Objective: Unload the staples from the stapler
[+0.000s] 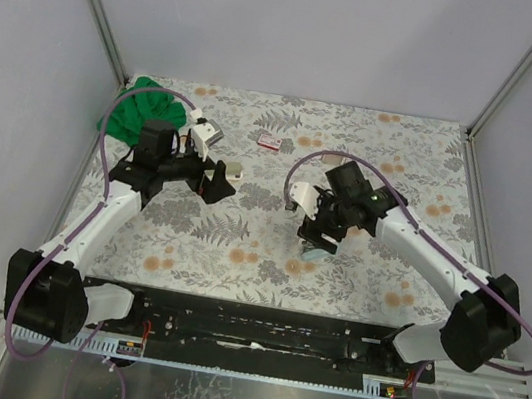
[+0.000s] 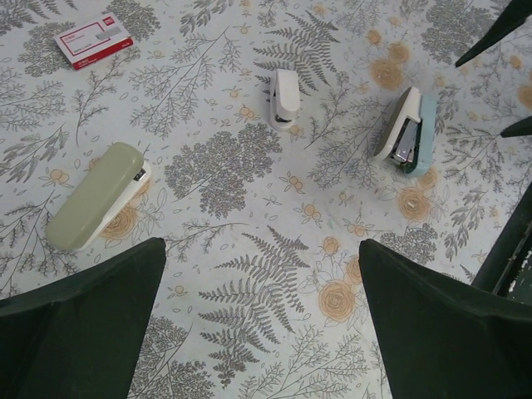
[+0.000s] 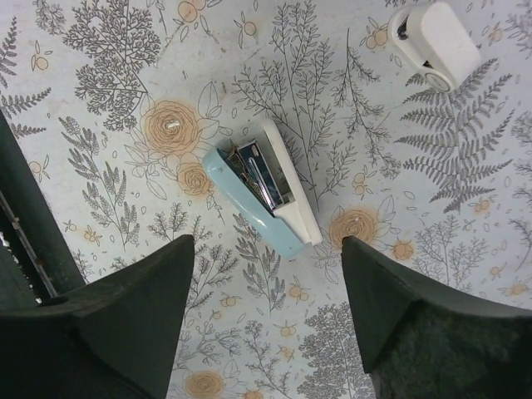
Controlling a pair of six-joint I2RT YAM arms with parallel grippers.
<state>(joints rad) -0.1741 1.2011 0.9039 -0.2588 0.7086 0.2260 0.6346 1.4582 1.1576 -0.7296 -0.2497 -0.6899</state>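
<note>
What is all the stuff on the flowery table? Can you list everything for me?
blue stapler: one, pale blue and white, lying on its side below the right gripper
small stapler: one, white, near the table's middle
green stapler: one, pale green, near the left gripper
staple box: one, red and white, far side
cloth: one, green, far left corner
table: one, grey and orange flower pattern
left gripper: one, black, open and empty
right gripper: one, black, open and empty

The blue stapler (image 2: 407, 131) lies on its side (metal magazine showing), white stapler (image 2: 285, 98) nearby.
</note>
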